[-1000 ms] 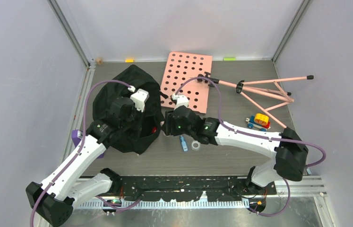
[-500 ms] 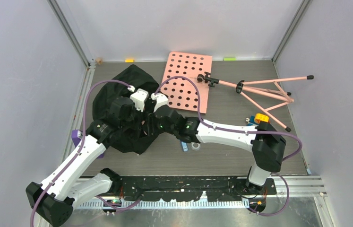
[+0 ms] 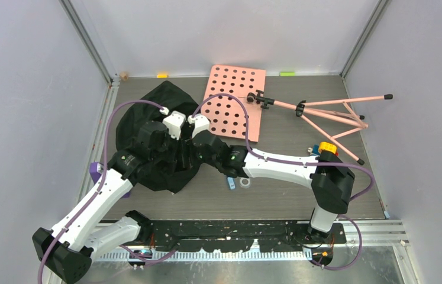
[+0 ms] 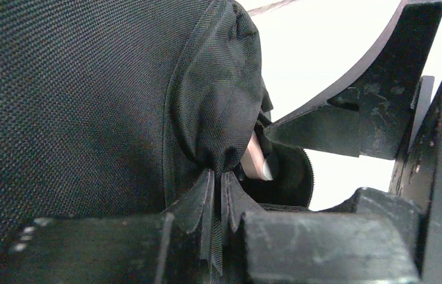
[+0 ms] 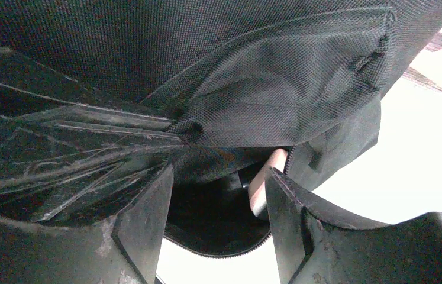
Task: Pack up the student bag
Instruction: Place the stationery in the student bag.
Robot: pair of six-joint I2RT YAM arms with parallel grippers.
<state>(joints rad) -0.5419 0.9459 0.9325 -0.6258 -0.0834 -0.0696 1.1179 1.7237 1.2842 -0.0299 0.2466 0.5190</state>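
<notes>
Our right gripper (image 5: 219,177) has swung in from the student bag's (image 3: 138,112) 3 o'clock side to its mouth. Its jaws are spread, and a pale pink stick (image 5: 264,180) just beyond them is probably released. Our left gripper (image 4: 217,195) pinches the rim open. The bag lies toward the table's 9 o'clock.

The right gripper (image 3: 187,149) has swung left across the bench (image 3: 289,195). A second ago it sat just off the right edge of the backpack (image 3: 141,115); now it is over the open mouth, close beside the left gripper (image 3: 168,155). Its elbow (image 3: 332,183) has slid left too and now covers part of the yellow and blue toy (image 3: 326,146). The red spot seen inside the backpack earlier is hidden under the arm.
</notes>
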